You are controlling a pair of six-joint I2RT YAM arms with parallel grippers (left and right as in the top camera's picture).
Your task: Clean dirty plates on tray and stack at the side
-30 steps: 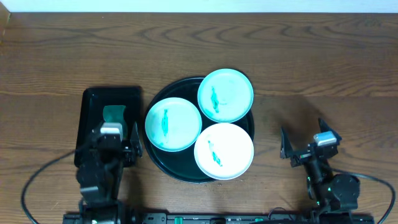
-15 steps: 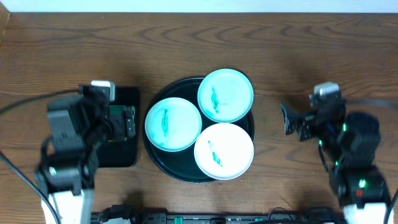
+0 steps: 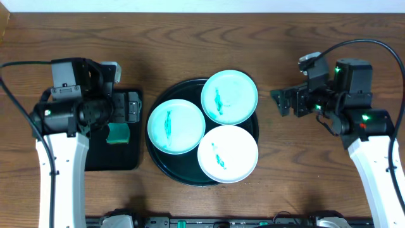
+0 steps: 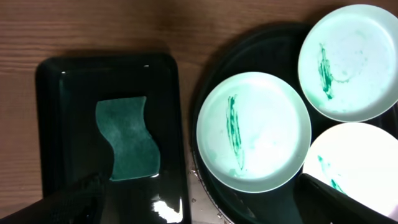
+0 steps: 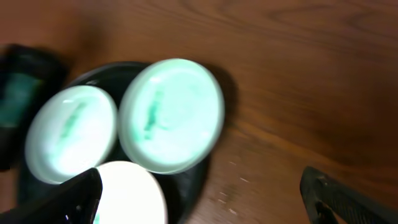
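Arms have swung up from rest, left gripper [image 3: 130, 106] spread by the sponge [image 4: 127, 138], right gripper [image 3: 281, 103] spread right of the tray [image 3: 169, 166], where all three smeared plates [image 3: 176, 126] lie: cleaning just starting.

The tray [image 3: 166, 166] is shiny dark green-black. The one o'clock plate [image 3: 235, 88] and the nine o'clock plate [image 3: 185, 130] are pale mint, the five o'clock plate [image 3: 237, 149] white; each has a teal smear.
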